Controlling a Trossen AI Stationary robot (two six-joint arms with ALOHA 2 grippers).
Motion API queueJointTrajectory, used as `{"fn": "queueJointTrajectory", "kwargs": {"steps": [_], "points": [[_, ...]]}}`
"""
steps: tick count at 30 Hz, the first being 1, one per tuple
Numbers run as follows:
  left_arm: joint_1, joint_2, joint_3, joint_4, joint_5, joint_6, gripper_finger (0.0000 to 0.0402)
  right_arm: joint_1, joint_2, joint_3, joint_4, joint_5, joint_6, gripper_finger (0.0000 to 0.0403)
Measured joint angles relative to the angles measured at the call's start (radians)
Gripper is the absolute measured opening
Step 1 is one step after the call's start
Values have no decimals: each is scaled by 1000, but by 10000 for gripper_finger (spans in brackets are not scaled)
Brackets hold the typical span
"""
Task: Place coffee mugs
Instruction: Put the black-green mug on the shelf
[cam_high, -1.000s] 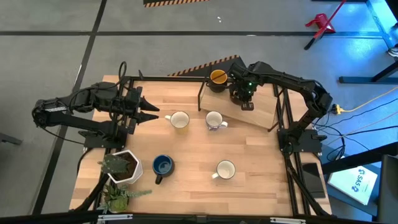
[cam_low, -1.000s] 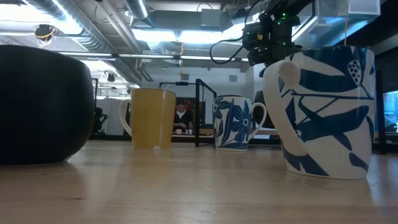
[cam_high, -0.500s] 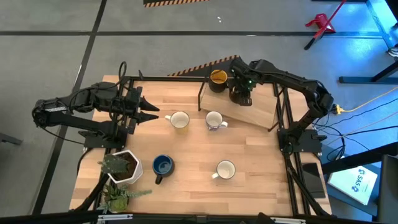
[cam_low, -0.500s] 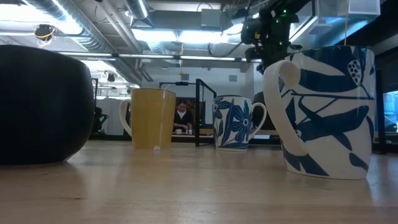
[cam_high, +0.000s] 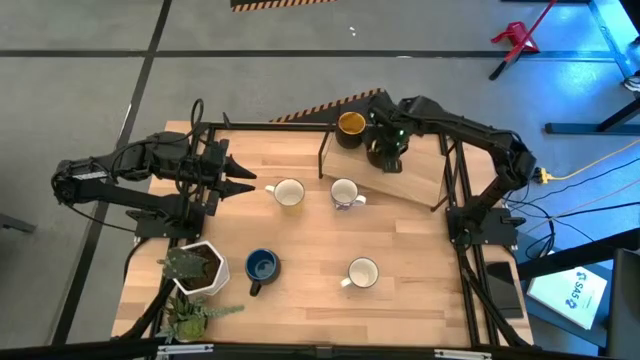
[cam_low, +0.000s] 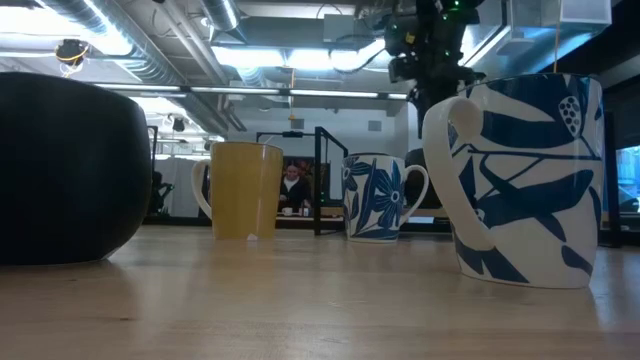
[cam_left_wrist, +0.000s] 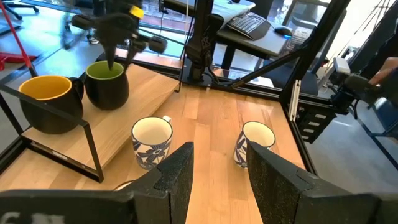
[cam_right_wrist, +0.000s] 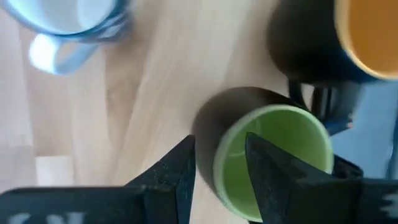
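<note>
Right wrist view: right end effector (cam_right_wrist: 217, 165) is straddling the green mug's (cam_right_wrist: 273, 158) rim, fingers apart. Ceramic, rigid, slippery, chippable; I'd be pinching the wall.

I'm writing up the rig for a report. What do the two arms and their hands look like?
Both arms are black and jointed, with black cables along the links. The left hand ends in two pointed dark fingers, flat and angular up close. The right hand has the same dark fingers and a small green light on its wrist.
</note>
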Motion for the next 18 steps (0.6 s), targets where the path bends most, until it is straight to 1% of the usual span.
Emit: {"fn": "queueJointTrajectory", "kwargs": {"steps": [5,6,8,13,18], "points": [[0,0,0,0,0,0,143,89,2,-15,-19,229,-3,127],[0,0,0,0,0,0,143,97,3,-17,-21,258,-2,127],[0,0,0,0,0,0,143,112,3,-17,-16,272,3,127],[0,0,0,0,0,0,143,142,2,-17,-17,264,6,127],[0,0,0,-1,0,0,143,128,15,-17,-16,286,19,127]]}}
